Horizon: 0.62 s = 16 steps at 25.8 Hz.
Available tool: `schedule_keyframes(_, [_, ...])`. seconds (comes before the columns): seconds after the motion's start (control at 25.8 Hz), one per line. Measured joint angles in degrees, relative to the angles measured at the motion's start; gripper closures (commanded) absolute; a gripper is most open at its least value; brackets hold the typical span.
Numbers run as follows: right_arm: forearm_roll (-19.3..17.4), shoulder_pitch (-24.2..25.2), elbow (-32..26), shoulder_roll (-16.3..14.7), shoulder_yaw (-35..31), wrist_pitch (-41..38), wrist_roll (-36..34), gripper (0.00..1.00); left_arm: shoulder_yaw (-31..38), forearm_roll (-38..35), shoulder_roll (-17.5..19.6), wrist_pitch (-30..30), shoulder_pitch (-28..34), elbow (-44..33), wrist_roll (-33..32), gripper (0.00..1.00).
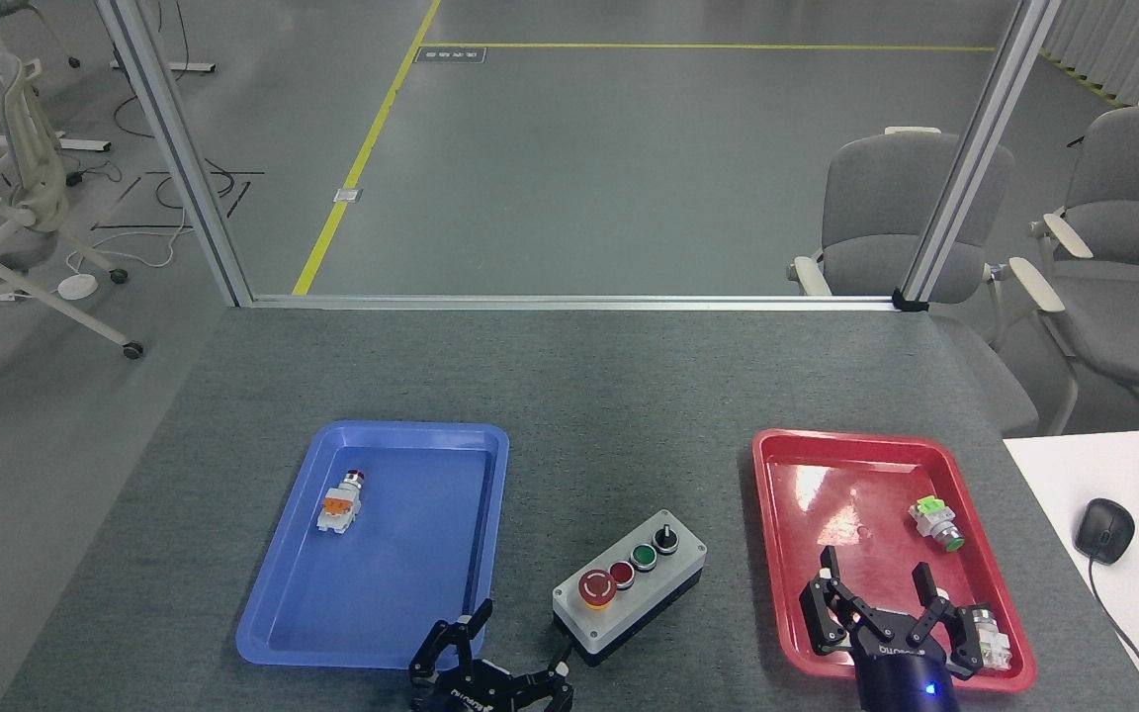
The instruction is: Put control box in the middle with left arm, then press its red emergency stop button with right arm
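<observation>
The control box (pixel 632 583), light grey on a black base, lies slantwise on the dark felt tabletop (pixel 589 396) between the two trays. Its big red emergency stop button (pixel 596 586) sits at the box's near-left end, with a small red button, a green button and a black knob in a row behind it. My left gripper (pixel 513 645) is open at the bottom edge, just left of the box, and holds nothing. My right gripper (pixel 874 581) hangs open over the near part of the red tray (pixel 777 554), well right of the box.
A blue tray (pixel 283 613) on the left holds a small white-and-orange push-button part (pixel 340 502). The red tray holds a green-tipped part (pixel 935 522) and a white part (pixel 990 633). A white desk with a mouse (pixel 1103 529) stands at the right.
</observation>
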Motion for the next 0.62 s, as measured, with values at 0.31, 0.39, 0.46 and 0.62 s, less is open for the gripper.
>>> schedule_keyframes(0.31, [0.02, 0.10, -0.01, 0.00, 0.07, -0.11, -0.01, 0.02, 17.93, 0.00, 3.00, -8.21, 6.01, -9.49, 0.00, 0.01])
schedule_keyframes(0.39, [0.06, 0.47, 0.00, -0.14, 0.09, -0.15, -0.01, 0.02, 22.48, 0.07, 2.90, -9.00, 6.24, -9.58, -0.05, 0.01])
schedule_keyframes(0.46, [0.08, 0.65, -0.02, -0.32, 0.11, -0.15, -0.03, 0.02, 26.69, 0.77, 2.72, -9.51, 6.05, -8.94, -0.05, 0.01])
schedule_keyframes(0.62, [0.11, 0.80, -0.41, -0.33, 0.32, -0.15, -0.03, 0.02, 32.23, 5.66, 2.98, -9.81, 2.88, -5.61, -0.06, 0.01])
